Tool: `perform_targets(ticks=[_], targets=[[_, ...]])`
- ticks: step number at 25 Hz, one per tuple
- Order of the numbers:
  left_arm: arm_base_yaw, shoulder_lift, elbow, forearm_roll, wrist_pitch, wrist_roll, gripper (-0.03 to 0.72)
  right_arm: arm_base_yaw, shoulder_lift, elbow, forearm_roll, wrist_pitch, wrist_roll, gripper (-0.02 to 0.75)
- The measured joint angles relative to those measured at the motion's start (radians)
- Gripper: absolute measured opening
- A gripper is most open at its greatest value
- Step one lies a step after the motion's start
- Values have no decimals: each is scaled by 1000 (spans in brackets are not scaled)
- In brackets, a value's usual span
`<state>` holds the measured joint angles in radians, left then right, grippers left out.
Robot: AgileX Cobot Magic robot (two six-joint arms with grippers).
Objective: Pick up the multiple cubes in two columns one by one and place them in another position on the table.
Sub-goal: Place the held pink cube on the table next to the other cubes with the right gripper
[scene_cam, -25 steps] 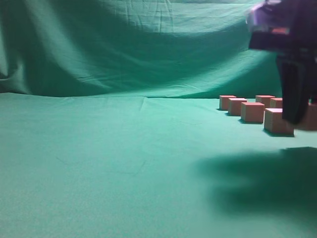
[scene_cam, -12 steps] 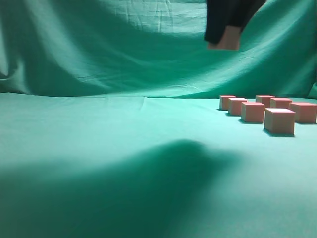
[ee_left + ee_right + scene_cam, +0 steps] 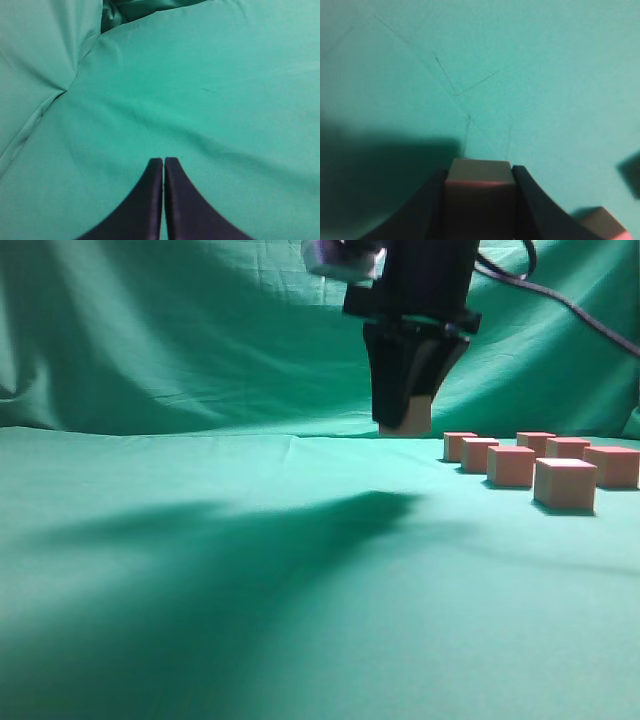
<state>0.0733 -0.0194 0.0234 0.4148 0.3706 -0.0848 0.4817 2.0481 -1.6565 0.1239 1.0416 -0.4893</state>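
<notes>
The right tool (image 3: 405, 425) hangs over the middle of the green-clothed bench (image 3: 200, 640), pointing straight down, its two black fingers (image 3: 532, 200) clenched on one pinkish-tan cube (image 3: 410, 418). In the right wrist view that held cube (image 3: 479, 192) sits squarely between the fingers, its pale top face toward the camera and a pink edge just below it. From the exterior view the cube's underside appears to be about a cube's height above the cloth, well in front of the far edge of the bench where the backdrop (image 3: 200, 330) begins. A dark cable (image 3: 560, 302) trails from the arm toward the upper right. To the right of the held cube, and apart from it, the remaining cubes (image 3: 540, 462) stand on the bench in two columns running away from the camera; seven show, the nearest one (image 3: 565, 483) palest on top. One corner of a neighbouring cube (image 3: 605, 222) shows at the lower right of the right wrist view. A broad shadow (image 3: 250, 540) lies across the cloth in front of the arm. The left tool (image 3: 163, 165) hovers over bare wrinkled cloth elsewhere, its black tips pressed together with nothing between them.
</notes>
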Motion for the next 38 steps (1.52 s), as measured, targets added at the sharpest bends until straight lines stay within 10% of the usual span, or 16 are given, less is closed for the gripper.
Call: perform_targets(ticks=[23,30,38], targets=[[0,0,0,0,0,0,0,0,113,-17,13,-80,-10,247],[0,0,0,0,0,0,0,0,113,-117,16,-8,9,594],[0,0,0,0,0,0,0,0,77,-303,18,184,117,547]])
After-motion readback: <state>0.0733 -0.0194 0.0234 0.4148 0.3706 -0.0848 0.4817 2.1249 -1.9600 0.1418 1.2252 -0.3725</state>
